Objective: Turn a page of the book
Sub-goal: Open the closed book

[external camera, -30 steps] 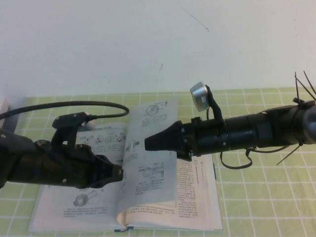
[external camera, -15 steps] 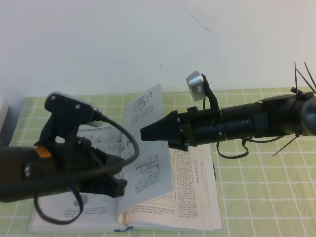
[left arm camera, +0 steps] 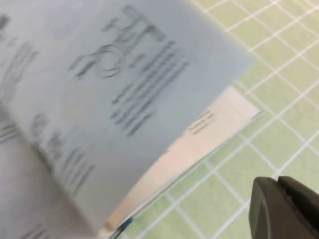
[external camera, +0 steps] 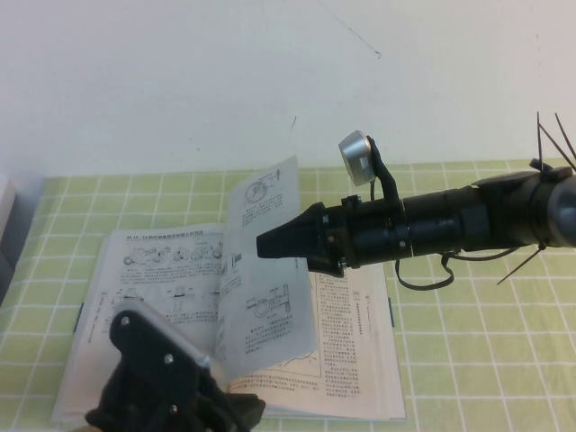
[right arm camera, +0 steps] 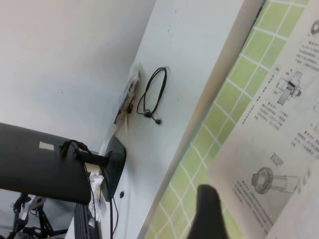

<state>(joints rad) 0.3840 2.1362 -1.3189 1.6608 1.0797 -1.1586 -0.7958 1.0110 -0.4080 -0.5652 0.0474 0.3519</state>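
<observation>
The left gripper (external camera: 236,409) has dropped back to the book's (external camera: 360,360) near edge, its fingers unreadable; the thin printed page (external camera: 265,270) stands upright over the spine, long axis vertical; the right gripper (external camera: 263,244), spread wide, points at its face.

A plain white wall (external camera: 180,81) stood behind the table. A light green mat with white grid lines (external camera: 486,360) covered the table top. Off to the side, a dark flat screen on a black stand (right arm camera: 45,172) stood near a looped black cable (right arm camera: 152,97) lying on a white surface.
</observation>
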